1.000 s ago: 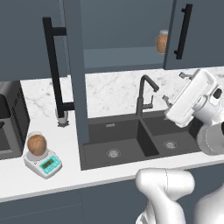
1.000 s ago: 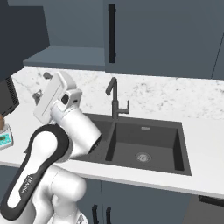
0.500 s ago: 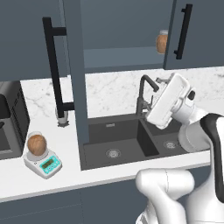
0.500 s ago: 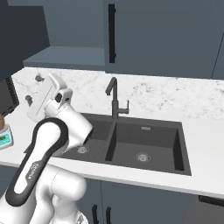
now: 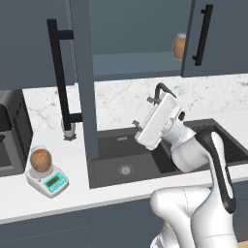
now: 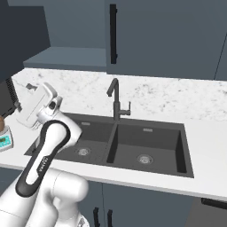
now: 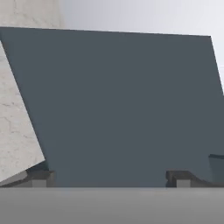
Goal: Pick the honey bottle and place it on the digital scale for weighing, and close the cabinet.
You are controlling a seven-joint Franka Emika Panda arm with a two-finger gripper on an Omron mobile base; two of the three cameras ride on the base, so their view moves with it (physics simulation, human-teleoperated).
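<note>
Spread apart and holding nothing, the gripper [image 5: 141,126] hangs over the dark sink [image 5: 145,157], its fingers [image 7: 41,177] pointed at the inner face of the open cabinet door [image 5: 85,82]. From the hand's own camera that flat slate panel fills nearly everything ahead, with a wedge of marble at one side, so the hand looks lined up to push the door rather than to grab anything. I judge the closing of the cabinet [image 5: 131,34] to be the step in hand.

One honey bottle [image 5: 40,160] sits on the plate of the digital scale [image 5: 48,178], down on the counter [image 5: 48,203] to the left, beside the black appliance [image 5: 9,133]. That half of the job looks finished, which would explain the empty hand. A look-alike jar [image 5: 179,46] stands on the cabinet's inner shelf, half hidden behind the right-hand door [image 5: 213,36].

That open door swings out edge-on over the counter, its long black handle [image 5: 60,80] facing away from the arm, so pushing on the bare inner face seems the easier way. The faucet [image 6: 116,99] stands just behind the wrist, close enough to watch during any swing.
</note>
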